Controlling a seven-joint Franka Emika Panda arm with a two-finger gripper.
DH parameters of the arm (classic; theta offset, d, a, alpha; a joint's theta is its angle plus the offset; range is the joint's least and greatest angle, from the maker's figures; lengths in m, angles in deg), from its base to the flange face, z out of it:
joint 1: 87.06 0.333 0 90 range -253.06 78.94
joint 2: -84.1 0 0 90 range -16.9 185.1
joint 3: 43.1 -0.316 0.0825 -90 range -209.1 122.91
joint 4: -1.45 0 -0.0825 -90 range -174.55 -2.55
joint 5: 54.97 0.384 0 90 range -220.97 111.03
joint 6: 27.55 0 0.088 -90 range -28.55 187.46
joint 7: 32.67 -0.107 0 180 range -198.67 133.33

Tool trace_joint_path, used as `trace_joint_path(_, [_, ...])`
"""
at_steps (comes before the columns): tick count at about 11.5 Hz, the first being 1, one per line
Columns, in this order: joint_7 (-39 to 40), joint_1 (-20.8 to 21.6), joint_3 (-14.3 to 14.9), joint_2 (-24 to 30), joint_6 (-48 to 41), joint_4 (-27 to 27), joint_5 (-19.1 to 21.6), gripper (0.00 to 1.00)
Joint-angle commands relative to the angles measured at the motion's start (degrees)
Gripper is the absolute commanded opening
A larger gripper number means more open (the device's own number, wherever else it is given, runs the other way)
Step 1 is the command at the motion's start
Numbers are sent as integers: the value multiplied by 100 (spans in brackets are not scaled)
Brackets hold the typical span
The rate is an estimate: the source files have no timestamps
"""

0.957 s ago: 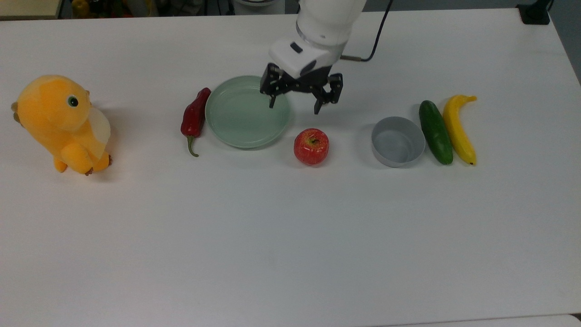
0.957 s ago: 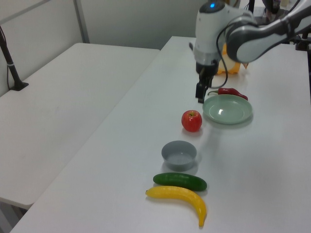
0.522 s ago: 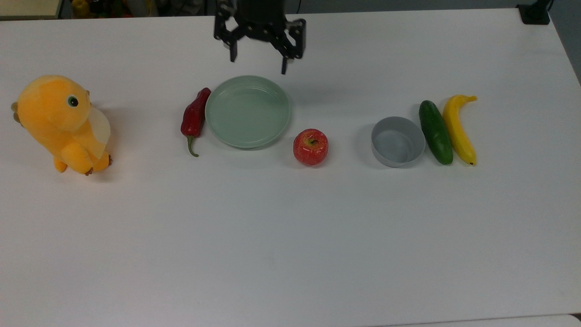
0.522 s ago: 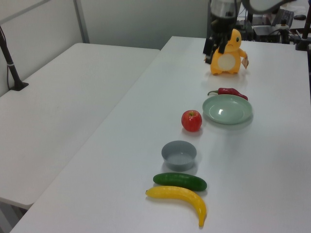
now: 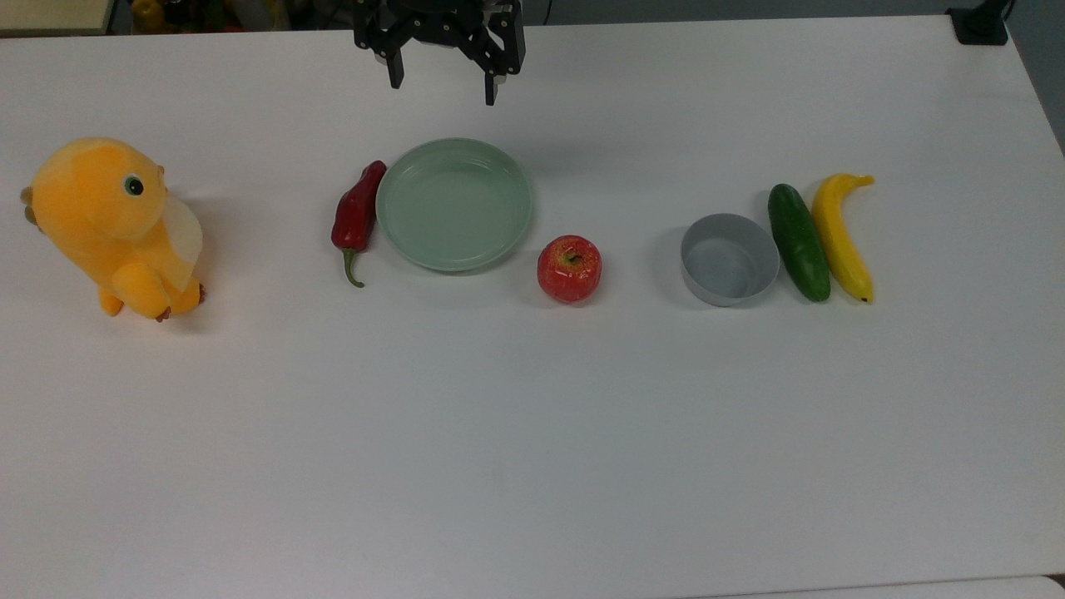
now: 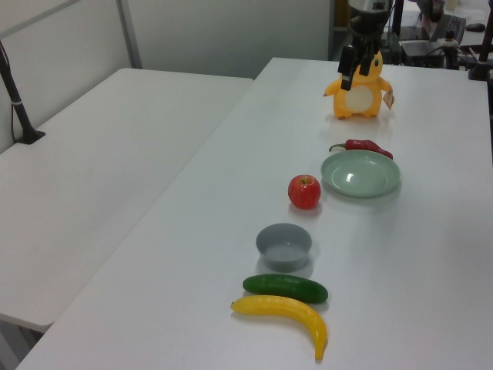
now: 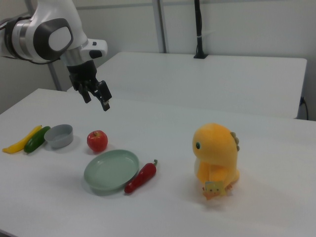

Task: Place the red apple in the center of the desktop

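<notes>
Basically done: red apple (image 5: 570, 269) sits mid-desktop (image 5: 532, 433), gripper (image 5: 441, 83) empty, jaws wide, well clear; any retreat should avoid the green plate (image 5: 454, 205).

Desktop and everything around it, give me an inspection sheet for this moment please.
Surface: white desktop, bare toward the top view's bottom edge.
Job's things: red apple standing free between green plate and grey bowl.
Clutter: red chili against the plate's rim; cucumber and banana side by side past the bowl; orange plush toy at the top view's left.
Grippers: tool open, empty, raised above the table.
Cables: a black one along the robot arm.
Surroundings: second white table; dark pole standing on it.
</notes>
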Motion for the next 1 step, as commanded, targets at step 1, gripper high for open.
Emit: trace_joint_path(1, [202, 293, 301, 170, -50, -141, 161, 100])
